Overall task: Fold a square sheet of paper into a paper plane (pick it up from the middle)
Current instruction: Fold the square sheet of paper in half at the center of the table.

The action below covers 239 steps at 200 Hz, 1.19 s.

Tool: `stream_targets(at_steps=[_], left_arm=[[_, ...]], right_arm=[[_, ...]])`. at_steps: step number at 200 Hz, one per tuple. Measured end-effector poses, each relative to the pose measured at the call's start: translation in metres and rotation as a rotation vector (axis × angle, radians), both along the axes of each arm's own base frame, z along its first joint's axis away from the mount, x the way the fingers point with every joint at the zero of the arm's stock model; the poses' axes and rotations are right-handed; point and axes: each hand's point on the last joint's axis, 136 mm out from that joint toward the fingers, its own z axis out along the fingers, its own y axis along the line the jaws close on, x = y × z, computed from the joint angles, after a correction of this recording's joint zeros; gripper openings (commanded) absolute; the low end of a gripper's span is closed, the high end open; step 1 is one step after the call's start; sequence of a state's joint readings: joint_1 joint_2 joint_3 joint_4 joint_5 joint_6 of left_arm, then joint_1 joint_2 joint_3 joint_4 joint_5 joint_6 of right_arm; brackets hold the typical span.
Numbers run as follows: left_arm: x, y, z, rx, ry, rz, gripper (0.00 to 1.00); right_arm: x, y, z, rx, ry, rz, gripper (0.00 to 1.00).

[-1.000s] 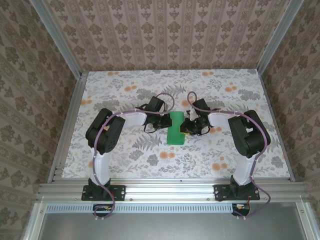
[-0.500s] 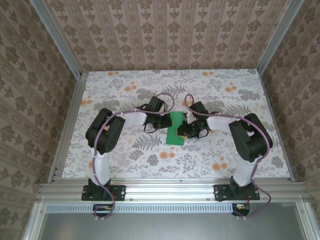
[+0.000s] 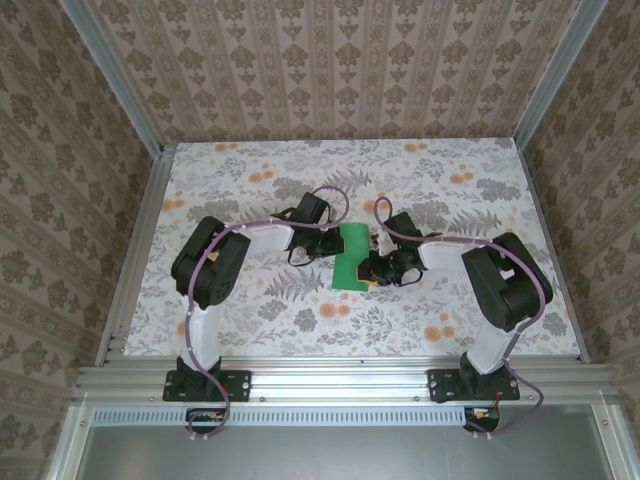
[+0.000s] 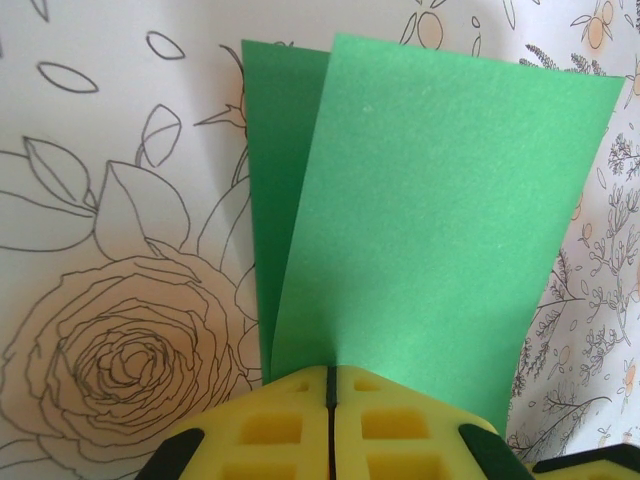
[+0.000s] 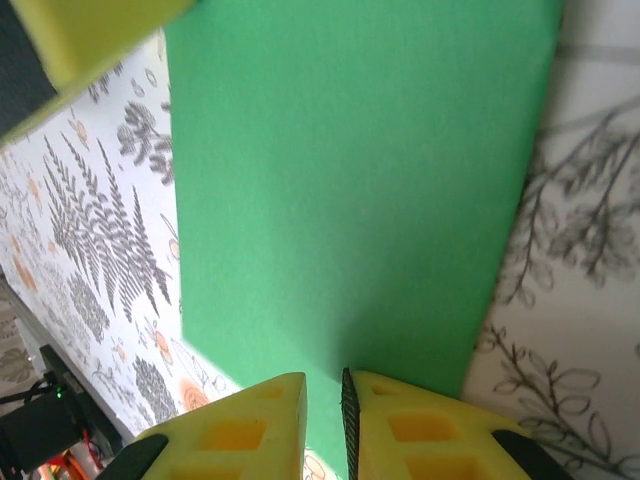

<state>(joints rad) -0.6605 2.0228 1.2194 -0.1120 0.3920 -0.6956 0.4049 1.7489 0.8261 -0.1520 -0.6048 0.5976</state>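
Now, right hand (image 5: 325,385) slid nearer along green paper (image 4: 430,220), jaws slightly apart, left hand (image 4: 330,372) still clamped on it

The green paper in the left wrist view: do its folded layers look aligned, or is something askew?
Askew. The folded green paper has two layers that do not match: the lower layer sticks out to the left, fanning away from the left gripper, which is shut on it.

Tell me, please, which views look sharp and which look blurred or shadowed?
Top external view: even light, sharp, no glare on the green paper. Left wrist view: paper crisp, its rear layer shaded darker. Right wrist view: top-left corner blurred, paper slightly darker towards the bottom.
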Motion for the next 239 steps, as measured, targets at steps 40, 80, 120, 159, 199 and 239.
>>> stream_targets(at_steps=[40,80,120,159,199,239], left_arm=[[0.000,0.000,0.000,0.000,0.000,-0.001,0.08],[0.000,0.000,0.000,0.000,0.000,-0.001,0.08],[0.000,0.000,0.000,0.000,0.000,0.000,0.08],[0.000,0.000,0.000,0.000,0.001,-0.001,0.08],[0.000,0.000,0.000,0.000,0.000,-0.001,0.08],[0.000,0.000,0.000,0.002,-0.004,-0.007,0.07]], right_arm=[[-0.004,0.001,-0.003,0.018,0.002,-0.002,0.19],[-0.008,0.001,0.004,0.024,-0.013,0.001,0.20],[-0.016,-0.002,-0.001,0.020,0.002,0.003,0.19],[-0.018,-0.002,-0.003,0.023,0.013,0.005,0.19],[0.000,-0.005,0.018,-0.002,-0.054,-0.022,0.21],[0.059,-0.006,0.046,0.004,-0.178,-0.091,0.20]])
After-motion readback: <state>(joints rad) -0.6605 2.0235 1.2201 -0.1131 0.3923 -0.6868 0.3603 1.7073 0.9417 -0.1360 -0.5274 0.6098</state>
